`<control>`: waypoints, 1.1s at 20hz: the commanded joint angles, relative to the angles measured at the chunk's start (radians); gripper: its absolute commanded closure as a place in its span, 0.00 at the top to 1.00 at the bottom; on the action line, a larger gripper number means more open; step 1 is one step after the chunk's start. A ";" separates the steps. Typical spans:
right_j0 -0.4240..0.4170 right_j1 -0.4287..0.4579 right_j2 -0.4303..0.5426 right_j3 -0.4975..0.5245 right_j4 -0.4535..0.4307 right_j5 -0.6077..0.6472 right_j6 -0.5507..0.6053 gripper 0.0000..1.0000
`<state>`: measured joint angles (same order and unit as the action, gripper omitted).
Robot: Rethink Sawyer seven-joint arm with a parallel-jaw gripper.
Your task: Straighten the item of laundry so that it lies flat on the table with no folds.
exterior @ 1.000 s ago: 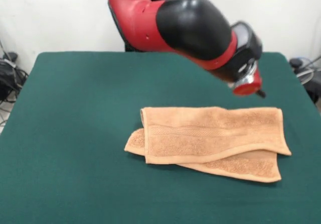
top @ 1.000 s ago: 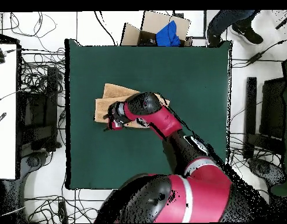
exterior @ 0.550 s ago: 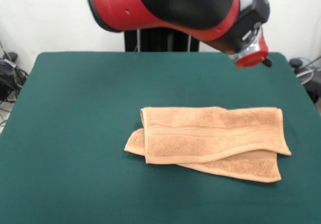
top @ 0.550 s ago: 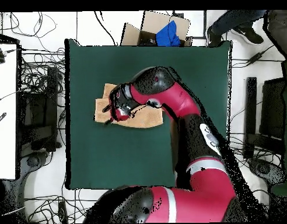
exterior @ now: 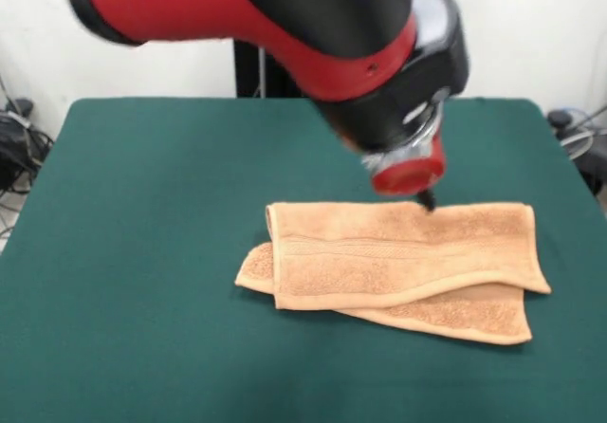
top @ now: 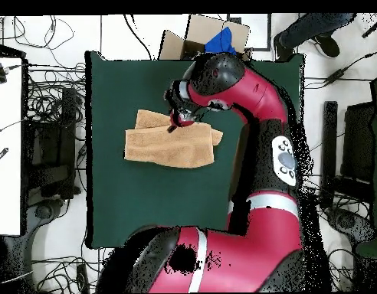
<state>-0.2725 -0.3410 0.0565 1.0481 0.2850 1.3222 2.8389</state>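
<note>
While the red and black arm [exterior: 285, 15] reaches down across the dark green worktop [exterior: 142, 205], its gripper [exterior: 425, 198] hangs over the near long edge of the towel [exterior: 398, 262], a dark tip showing just below a red round end piece. Whether that tip touches the cloth cannot be told, and the jaws are too small and blurred to say how far apart they stand or whether they hold anything.

Folded over on itself, the orange-tan towel lies a little to the right of the worktop's middle in the front view, well clear of every edge. Its long axis runs side to side across that view, almost parallel to the worktop's near edge. An upper layer covers most of it, with a woven band running along its length. A lower layer sticks out beneath: a rounded corner at the left end and a strip along the near edge that widens toward the right end, where it slants slightly toward the camera.

From overhead the towel [top: 170, 144] shows as a long band across the worktop [top: 253, 92], one layer skewed against the other, with the gripper [top: 175, 125] over its upper edge. Beyond the worktop stand a cardboard box [top: 211, 38] holding something blue and a person's legs [top: 310, 31] at the top edge. Cables [top: 46, 99] lie on the floor at the side.
</note>
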 commanded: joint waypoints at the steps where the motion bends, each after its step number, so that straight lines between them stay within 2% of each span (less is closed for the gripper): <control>1: 0.005 0.239 -0.030 -0.309 -0.126 -0.013 0.063 1.00; 5: -0.040 0.306 0.069 -0.375 -0.133 -0.060 -0.145 1.00; 11: -0.048 0.347 0.091 -0.443 -0.149 -0.056 -0.179 1.00; 16: -0.026 0.376 0.041 -0.511 -0.147 0.011 -0.042 1.00; 22: 0.008 0.406 -0.057 -0.608 -0.133 0.192 0.185 1.00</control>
<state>-0.3064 0.0326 0.0412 0.5103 0.1897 1.3480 2.8385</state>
